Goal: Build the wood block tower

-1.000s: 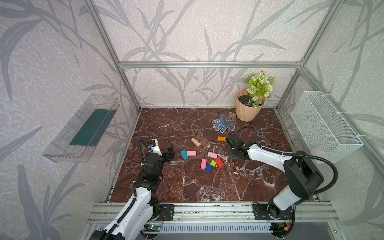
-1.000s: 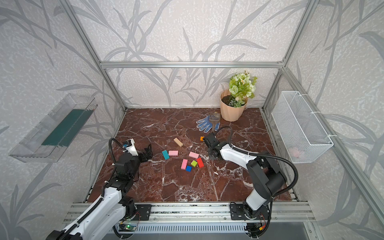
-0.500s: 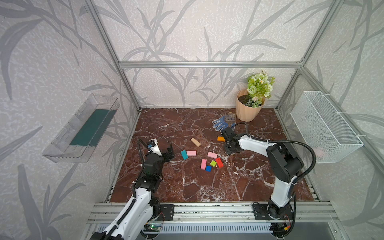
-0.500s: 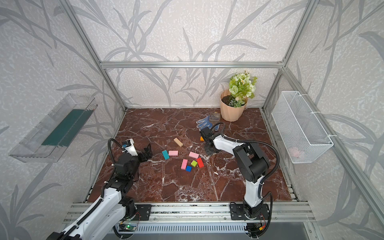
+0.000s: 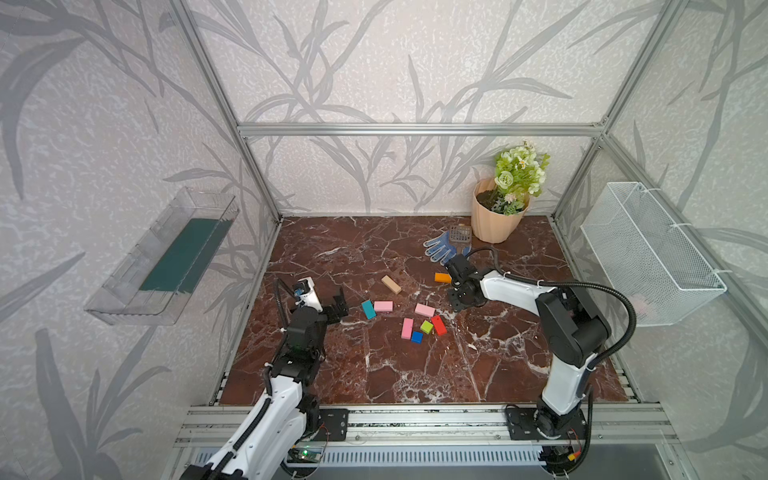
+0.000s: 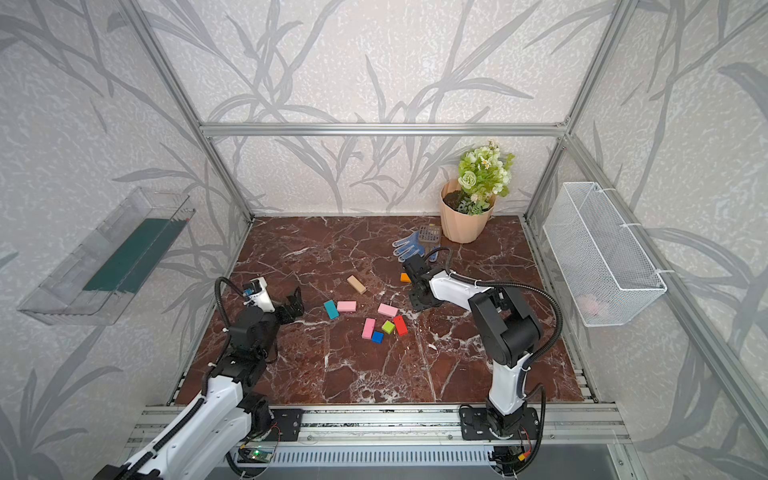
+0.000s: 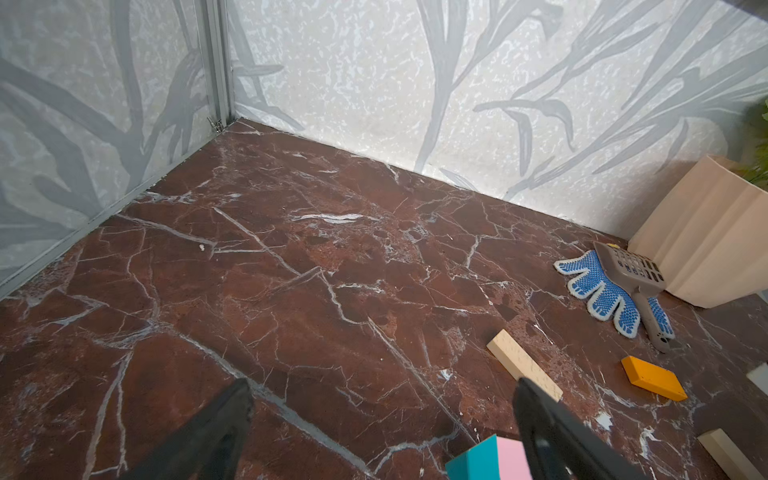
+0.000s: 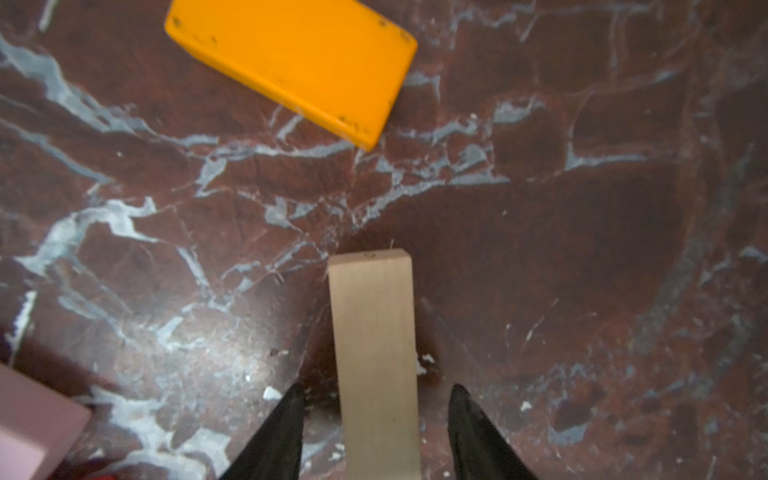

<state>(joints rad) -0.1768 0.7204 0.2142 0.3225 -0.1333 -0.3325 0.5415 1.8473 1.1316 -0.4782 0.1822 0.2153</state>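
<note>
right arm [image 5: 569, 324]: elbow has swung inward over the last second, wrist end hardly shifted.
right gripper [image 8: 377, 388]: was pinched narrow, now parted partway. Jaws stand clear of a tan block [image 8: 374, 353] lying flat between them, gap each side, so no grip. My read: that's a release, base piece just put down. So the tower isn't started; nothing sits on anything yet. In both top views this block is hidden under the gripper.

left gripper [image 7: 382, 386]: no change, jaws fully wide, empty.

Count: ten wood blocks [image 5: 407, 328], all flat on the marble floor [image 5: 415, 374], largest first:
- tan x2: one between the right jaws; second tan block [image 5: 391, 284] about midway between the two grippers
- pink blocks [image 5: 424, 309] x3: one against the teal, two nearer the right jaws
- teal block [image 5: 368, 309] x1: just past the left jaw tips
- orange block [image 8: 291, 70] x1: just ahead of the right jaw tips, apart from the tan
- red block [image 5: 439, 325] x1
- green cube [image 5: 427, 327] x1, blue cube [image 5: 417, 337] x1: bunched with red, nearer the right jaws
</note>
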